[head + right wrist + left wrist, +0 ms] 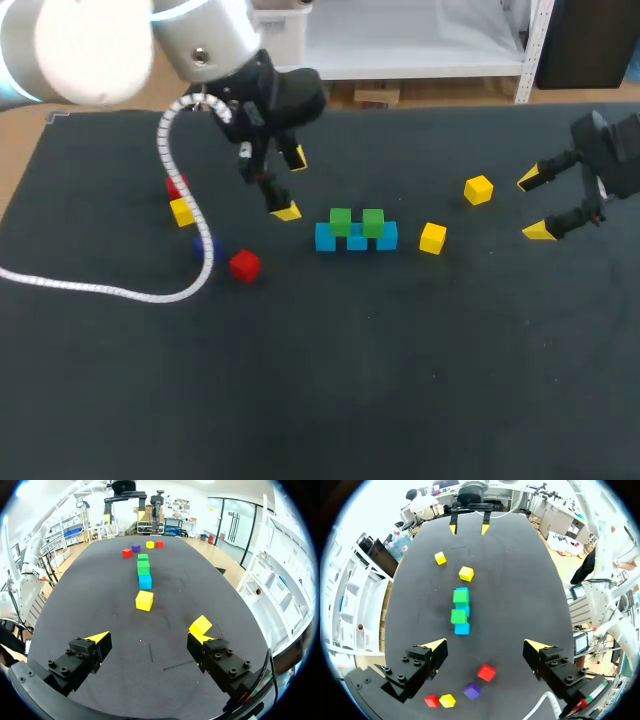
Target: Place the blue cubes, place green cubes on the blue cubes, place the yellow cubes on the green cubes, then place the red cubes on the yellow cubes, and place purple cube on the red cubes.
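Three blue cubes (356, 241) stand in a slightly spaced row near the middle of the table (400, 380), and two green cubes (340, 221) sit on top of that row with a small gap between them. Just off the row's right end lies the nearest yellow cube (433, 238), and a second yellow cube (478, 189) lies farther right of the row. Left of the row are a red cube (244, 265) and a purple cube (205, 248) partly hidden behind a white cable (120, 291). Still farther left, a third yellow cube (181, 211) touches a second red cube (176, 186). The left gripper (292, 184) hangs near the row's left end, fingers spread wide and empty. The right gripper (534, 206) is well right of the row, also wide apart and empty.
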Robot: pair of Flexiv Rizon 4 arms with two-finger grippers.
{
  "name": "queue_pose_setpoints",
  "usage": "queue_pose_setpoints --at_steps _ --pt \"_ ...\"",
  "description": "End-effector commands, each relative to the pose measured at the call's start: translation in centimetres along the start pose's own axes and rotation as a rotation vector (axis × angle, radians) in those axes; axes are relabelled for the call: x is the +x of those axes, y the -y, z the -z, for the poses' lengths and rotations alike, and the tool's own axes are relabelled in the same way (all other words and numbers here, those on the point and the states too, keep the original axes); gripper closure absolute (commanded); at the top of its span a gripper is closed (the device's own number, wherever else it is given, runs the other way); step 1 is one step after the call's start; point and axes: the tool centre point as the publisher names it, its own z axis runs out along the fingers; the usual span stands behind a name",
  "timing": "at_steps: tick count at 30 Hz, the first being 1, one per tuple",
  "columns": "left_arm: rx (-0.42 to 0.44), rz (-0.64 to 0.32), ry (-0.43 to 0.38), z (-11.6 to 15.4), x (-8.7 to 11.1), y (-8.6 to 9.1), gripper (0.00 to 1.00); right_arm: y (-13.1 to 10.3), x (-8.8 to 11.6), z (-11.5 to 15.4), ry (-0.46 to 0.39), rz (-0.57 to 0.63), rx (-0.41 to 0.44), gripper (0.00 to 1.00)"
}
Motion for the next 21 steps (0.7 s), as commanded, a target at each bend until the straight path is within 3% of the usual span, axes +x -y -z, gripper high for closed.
queue_pose_setpoints --at_steps 1,21 --pt "-0.033 0.015 0.084 1.1 2.2 1.7 0.00 0.0 0.0 0.0 0.002 0.001 0.000 0.00" --pt "-0.058 -0.013 0.153 6.0 11.2 3.1 0.00 0.0 0.0 0.0 0.002 0.001 0.000 0.00"
